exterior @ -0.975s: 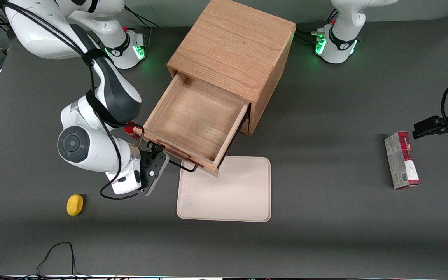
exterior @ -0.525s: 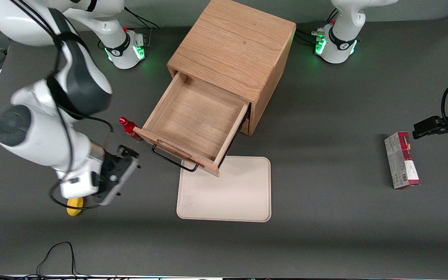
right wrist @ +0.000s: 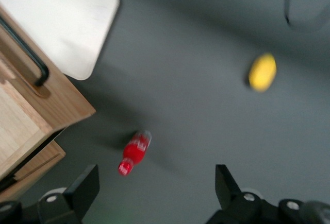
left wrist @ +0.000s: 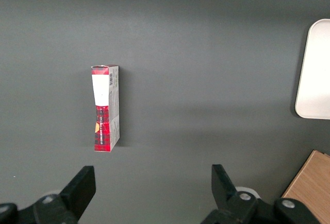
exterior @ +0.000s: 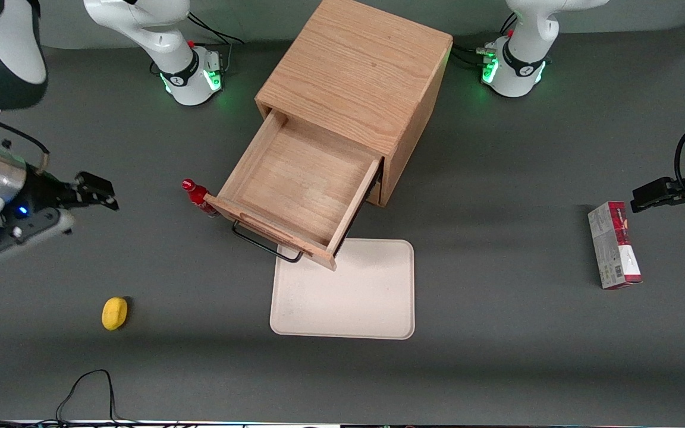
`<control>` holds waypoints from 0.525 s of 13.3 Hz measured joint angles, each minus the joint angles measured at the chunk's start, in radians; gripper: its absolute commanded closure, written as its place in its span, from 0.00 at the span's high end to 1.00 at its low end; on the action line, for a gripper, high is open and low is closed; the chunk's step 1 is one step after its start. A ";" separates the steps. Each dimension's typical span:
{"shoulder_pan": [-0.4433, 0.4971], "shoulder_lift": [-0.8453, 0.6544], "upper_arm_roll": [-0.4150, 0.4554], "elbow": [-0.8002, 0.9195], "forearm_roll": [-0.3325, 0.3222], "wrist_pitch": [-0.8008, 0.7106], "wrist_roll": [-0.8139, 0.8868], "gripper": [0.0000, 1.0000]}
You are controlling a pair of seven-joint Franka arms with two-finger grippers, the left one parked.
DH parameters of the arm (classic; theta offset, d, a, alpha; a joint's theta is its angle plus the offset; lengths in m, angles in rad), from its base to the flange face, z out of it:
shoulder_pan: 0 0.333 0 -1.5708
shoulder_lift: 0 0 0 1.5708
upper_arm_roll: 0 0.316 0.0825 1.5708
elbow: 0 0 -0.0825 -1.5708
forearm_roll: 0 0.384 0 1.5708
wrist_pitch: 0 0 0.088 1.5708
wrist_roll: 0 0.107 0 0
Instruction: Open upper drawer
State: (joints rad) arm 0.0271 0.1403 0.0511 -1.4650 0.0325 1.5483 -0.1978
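Dark grey tabletop, and the upper drawer stands pulled well out of the oak cabinet, its handle above the cream tray; the gripper hovers toward the working arm's end, well apart, fingers spread wide, holding nothing

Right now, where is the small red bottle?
The red bottle stands on the table beside the upper drawer, between it and the open gripper.

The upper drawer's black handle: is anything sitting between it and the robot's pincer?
Only a small red bottle, standing on the table beside the upper drawer's front corner. The pincer hangs open toward the working arm's end, well apart from the black handle.
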 measured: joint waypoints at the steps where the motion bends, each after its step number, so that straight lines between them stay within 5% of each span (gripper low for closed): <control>1: 0.000 -0.076 -0.009 -0.081 0.000 0.000 0.092 1.00; 4: 0.000 -0.276 -0.014 -0.273 -0.003 0.003 0.241 1.00; 7: 0.000 -0.306 -0.025 -0.322 -0.043 0.032 0.252 1.00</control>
State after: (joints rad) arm 0.0274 -0.1659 0.0259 -1.7872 -0.0110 1.5807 0.0540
